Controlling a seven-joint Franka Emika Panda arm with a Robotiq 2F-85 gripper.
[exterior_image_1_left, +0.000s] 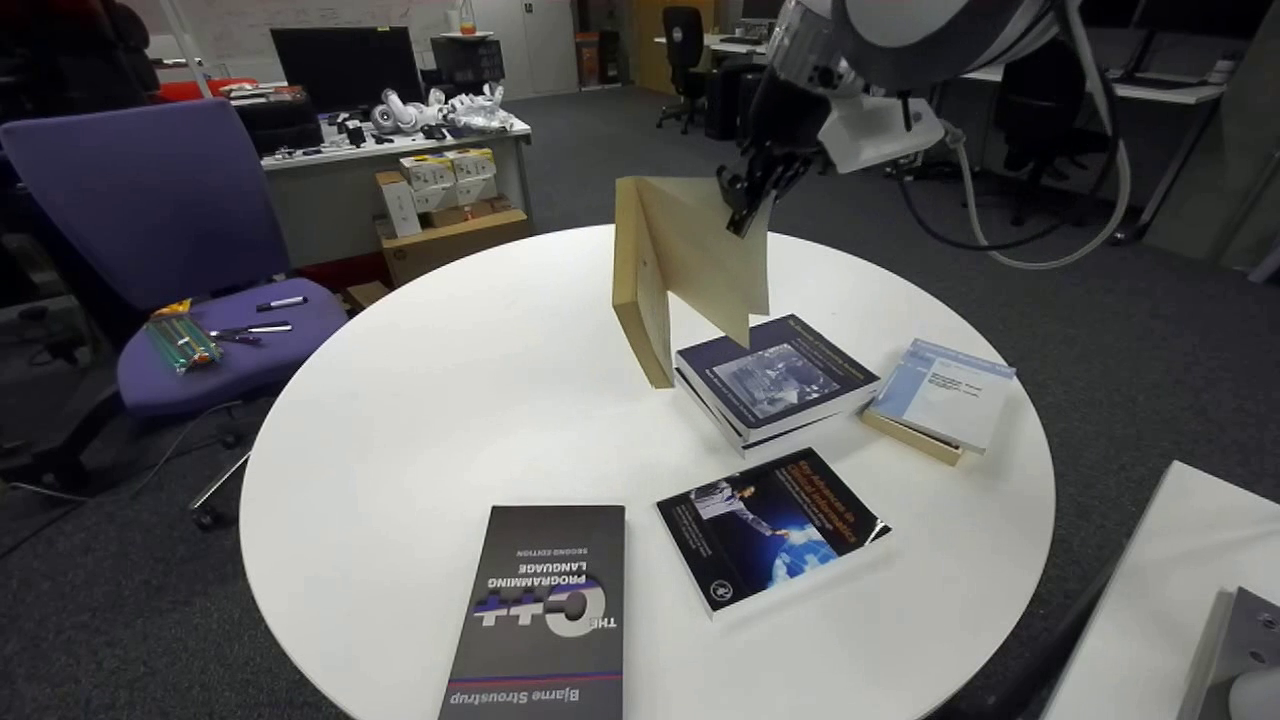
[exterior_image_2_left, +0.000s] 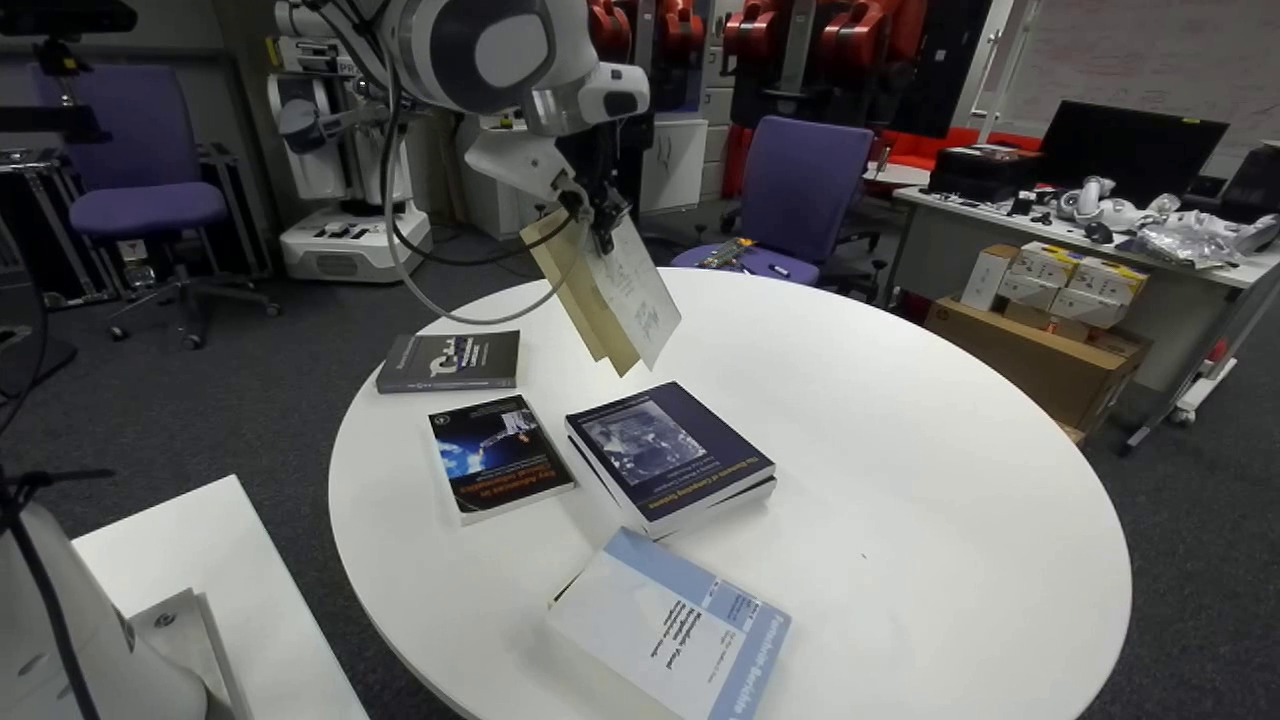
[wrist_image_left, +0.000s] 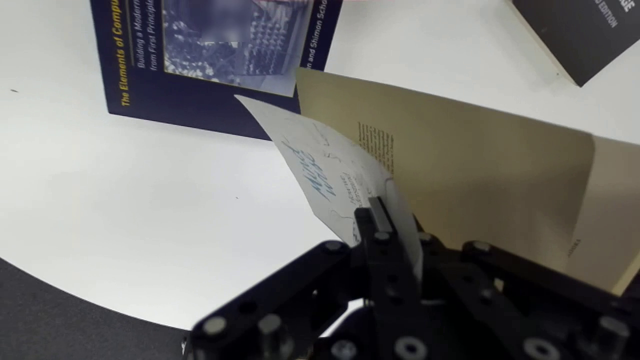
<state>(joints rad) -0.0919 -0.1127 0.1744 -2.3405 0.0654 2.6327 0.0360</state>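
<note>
The tool (wrist_image_left: 397, 220) is clamped on just the cover (wrist_image_left: 322, 162) of the book (exterior_image_1_left: 650, 280), whose hanging weight could tear it.

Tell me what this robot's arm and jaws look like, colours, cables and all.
The arm is rounded and white, with a dark ring around a pale joint cap, a silvery collar and an angular white housing. A black cable and a whitish cable run alongside. The jaws are black, angular linkages with metallic pins.
</note>
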